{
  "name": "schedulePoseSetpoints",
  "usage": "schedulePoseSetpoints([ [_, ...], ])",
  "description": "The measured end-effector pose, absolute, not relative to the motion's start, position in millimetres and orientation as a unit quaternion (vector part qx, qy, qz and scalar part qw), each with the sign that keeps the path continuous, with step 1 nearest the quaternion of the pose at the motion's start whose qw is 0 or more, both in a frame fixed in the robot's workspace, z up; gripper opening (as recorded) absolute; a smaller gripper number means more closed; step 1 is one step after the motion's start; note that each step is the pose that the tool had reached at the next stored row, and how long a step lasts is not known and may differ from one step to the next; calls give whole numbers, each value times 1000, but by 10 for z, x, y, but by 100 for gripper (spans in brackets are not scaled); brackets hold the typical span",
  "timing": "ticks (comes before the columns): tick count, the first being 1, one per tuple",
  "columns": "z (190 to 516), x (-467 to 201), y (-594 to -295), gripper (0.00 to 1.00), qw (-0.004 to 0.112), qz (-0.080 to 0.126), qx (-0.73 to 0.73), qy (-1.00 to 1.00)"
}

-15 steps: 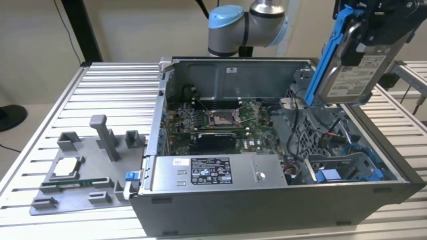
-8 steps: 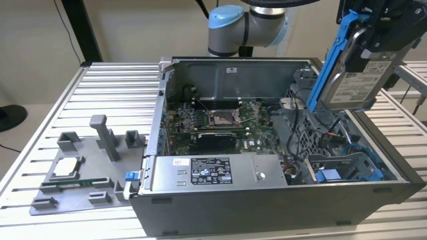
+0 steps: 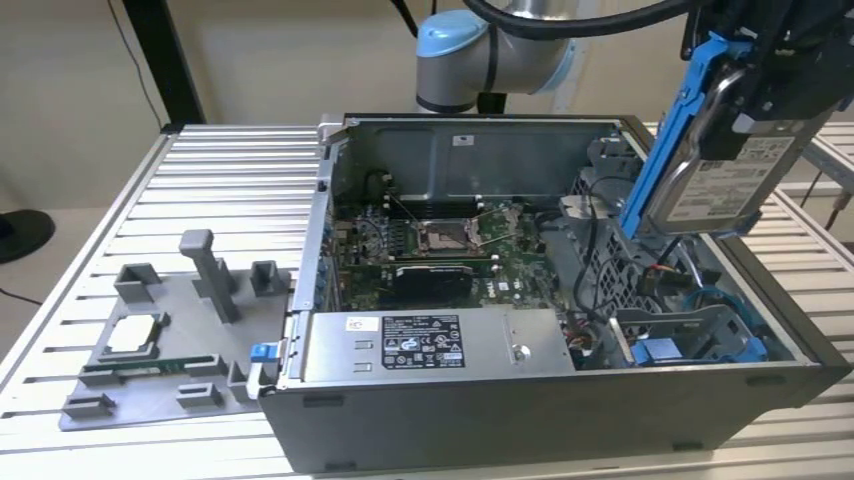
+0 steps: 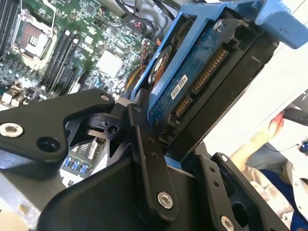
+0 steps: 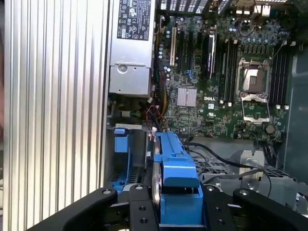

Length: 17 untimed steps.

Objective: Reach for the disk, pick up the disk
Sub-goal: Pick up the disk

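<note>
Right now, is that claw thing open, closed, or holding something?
Gripper: closed on the disk, held above the open computer case.

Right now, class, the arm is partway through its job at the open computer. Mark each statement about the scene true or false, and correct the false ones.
1. The gripper is shut on the disk. True.
2. The disk lies flat in the blue drive bay. False: it is held nearly on edge above the open computer case, clear of the bay.
3. A blue bracket frames the disk. True.
4. The motherboard's processor socket holds a fan. False: the socket is open and bare.
5. A small square silver chip rests on the grey fixture plate at the exterior view's left. True.
6. The power supply has been taken out. False: it sits in the case.
</note>
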<state>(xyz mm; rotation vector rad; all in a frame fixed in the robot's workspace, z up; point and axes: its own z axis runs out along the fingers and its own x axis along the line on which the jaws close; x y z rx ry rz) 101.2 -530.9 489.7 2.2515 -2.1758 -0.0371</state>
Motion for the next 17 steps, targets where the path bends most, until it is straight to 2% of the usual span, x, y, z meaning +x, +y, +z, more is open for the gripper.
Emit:
schedulePoseSetpoints([
  [17,4843,992,-5608,0,5,-12,717,-697],
])
